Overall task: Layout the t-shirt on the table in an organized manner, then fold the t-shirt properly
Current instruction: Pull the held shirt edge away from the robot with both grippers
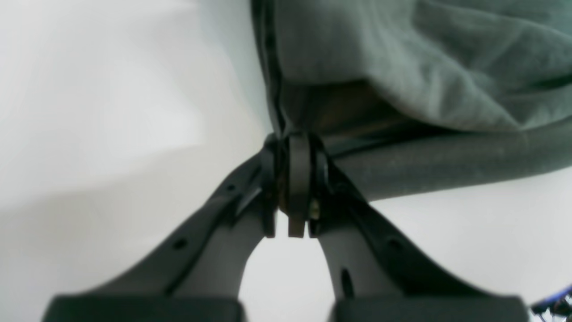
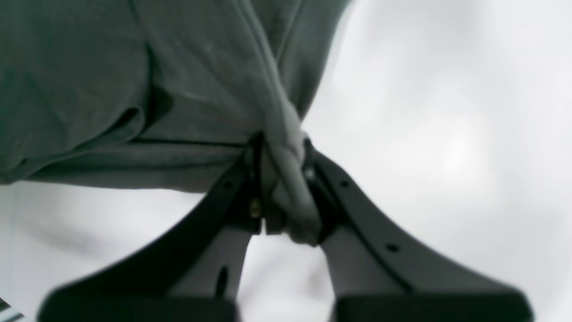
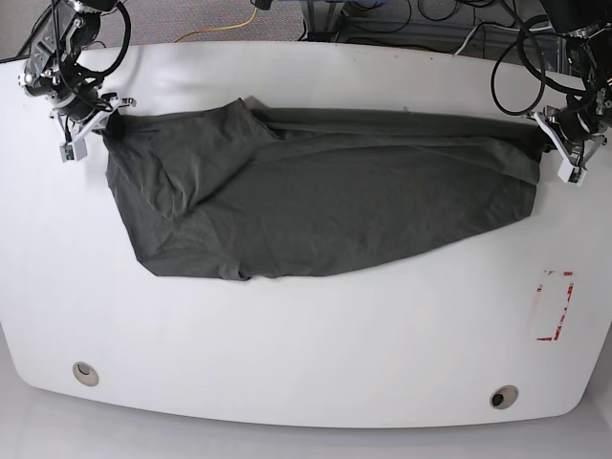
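The table (image 3: 306, 363) carries the t-shirt (image 3: 316, 191) stretched across its far half, its upper edge pulled into a straight line between the two arms, presumably to flatten it before folding; the lower part still lies slack and wrinkled. The right gripper (image 2: 283, 192) is clenched on a bunched corner of cloth at one end. The left gripper (image 1: 295, 179) pinches the hem corner at the other. A red tape rectangle (image 3: 555, 306) sits well apart from the cloth.
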Robot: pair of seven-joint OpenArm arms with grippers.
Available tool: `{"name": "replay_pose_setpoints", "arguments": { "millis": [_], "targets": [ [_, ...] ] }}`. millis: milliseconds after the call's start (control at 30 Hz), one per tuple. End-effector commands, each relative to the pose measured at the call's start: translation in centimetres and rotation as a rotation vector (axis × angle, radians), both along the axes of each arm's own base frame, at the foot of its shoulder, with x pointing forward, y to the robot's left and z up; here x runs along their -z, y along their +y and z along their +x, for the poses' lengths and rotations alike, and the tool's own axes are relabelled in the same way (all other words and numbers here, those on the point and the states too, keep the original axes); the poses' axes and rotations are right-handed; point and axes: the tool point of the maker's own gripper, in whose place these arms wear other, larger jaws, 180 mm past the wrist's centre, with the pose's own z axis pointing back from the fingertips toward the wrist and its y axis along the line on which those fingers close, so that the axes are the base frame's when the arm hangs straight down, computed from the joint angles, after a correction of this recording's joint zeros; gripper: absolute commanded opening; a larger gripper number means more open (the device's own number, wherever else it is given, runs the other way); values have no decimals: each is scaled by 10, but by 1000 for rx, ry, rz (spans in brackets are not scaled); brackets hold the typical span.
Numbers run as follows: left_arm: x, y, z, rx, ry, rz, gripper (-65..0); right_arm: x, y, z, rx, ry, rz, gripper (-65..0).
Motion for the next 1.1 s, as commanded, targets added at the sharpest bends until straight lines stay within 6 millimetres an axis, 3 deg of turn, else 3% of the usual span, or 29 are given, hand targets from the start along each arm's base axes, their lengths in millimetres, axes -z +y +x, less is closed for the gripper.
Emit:
{"name": "replay_pose_setpoints", "arguments": {
  "millis": [0, 133, 400, 767, 867, 967, 1067],
  "targets": [
    [-12, 13, -5, 17, 30, 85, -646, -4, -19, -16, 13, 51, -78, -629],
    [-10, -3, -16, 33, 52, 83, -646, -3, -14, -38, 31, 70, -79, -629],
    [-11, -10, -46, 79, 95, 121, -646, -2, 0, -67, 25, 104, -83, -629],
    [-5, -15, -71, 93, 144, 123, -640, 1, 2, -78, 26, 126, -80, -618],
    [-5, -14, -72, 93, 147, 124, -639, 1, 2, -78, 26, 126, -80, -542],
    [-2, -14, -79, 95, 165, 123, -637, 1, 1, -77, 28, 124, -81, -409],
    [-1, -14, -82, 95, 171, 123, -589, -3, -7, -79, 50, 118, -93, -295]
  ]
}}
